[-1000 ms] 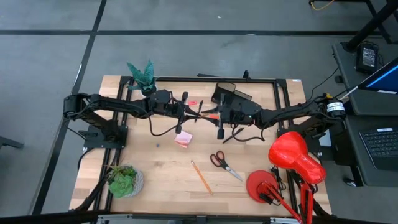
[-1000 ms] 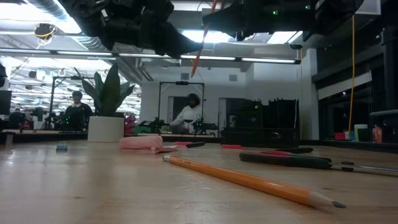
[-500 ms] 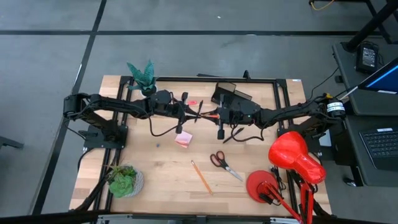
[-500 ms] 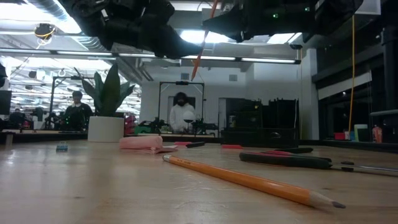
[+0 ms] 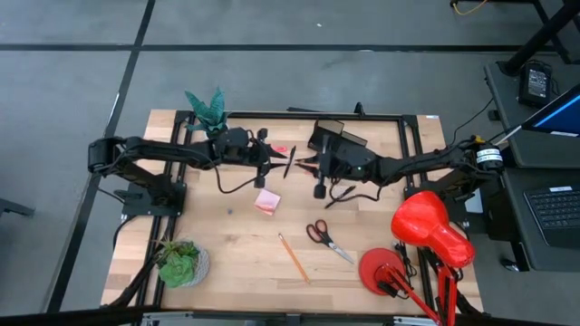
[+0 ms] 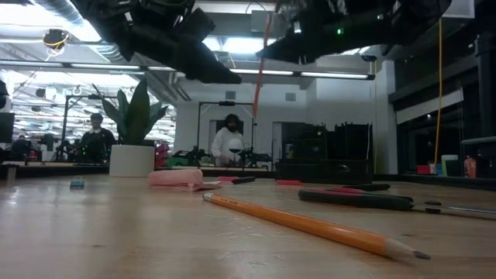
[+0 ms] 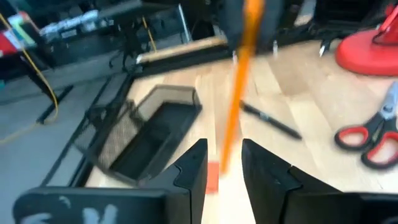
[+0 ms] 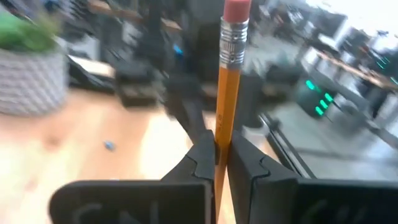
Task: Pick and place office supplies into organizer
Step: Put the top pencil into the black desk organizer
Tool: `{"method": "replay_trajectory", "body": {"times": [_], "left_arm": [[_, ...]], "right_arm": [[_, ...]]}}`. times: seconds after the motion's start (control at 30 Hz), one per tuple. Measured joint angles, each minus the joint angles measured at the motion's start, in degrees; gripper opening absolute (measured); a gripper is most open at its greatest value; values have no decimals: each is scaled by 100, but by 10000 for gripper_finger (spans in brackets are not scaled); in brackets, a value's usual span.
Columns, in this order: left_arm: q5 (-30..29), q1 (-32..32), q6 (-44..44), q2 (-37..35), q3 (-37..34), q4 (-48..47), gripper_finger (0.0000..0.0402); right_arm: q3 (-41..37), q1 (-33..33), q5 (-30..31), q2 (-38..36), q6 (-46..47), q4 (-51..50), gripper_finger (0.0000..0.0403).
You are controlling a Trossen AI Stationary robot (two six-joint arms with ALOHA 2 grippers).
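My right gripper is over the table's middle, shut on an orange pencil, which the low view shows as the pencil high above the wood. My left gripper is open, and its fingers stand just short of that pencil without touching it. The black mesh organizer rests on its base at the far edge, also seen as the organizer. Flat on the table lie a second pencil, red-handled scissors, a pink sticky pad, a black pen and a red eraser. My right gripper pinches the pencil's shaft between its two fingers, with the eraser end sticking out past them. The fingers come about level from the table's right and lie across the pencil. The pencil is lifted clear and hangs nearly upright below the gripper.
A red desk lamp fills the near right corner. A potted plant stands at the far left and another plant at the near left. A small blue bit lies left of the pad. People move in the room behind.
My left gripper has drawn back from the pencil toward the table's left. The pencil has passed to my right gripper and has tipped from slanting to nearly upright, its lower end reaching lower than before.
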Motion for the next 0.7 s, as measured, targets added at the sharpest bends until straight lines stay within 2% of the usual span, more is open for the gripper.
{"method": "replay_trajectory", "body": {"times": [0.2, 0.43, 0.7], "left_arm": [[8, 82, 53, -284, 0, -520, 66], [21, 376, -31, -648, -432, -390, 6], [105, 592, -190, -1235, -1097, 88, 1]], "right_arm": [[-7, -248, 237, 0, 163, -295, 17], [-7, -874, 545, 0, 227, -283, 17], [-7, -1503, 544, -57, 293, -272, 17]]}}
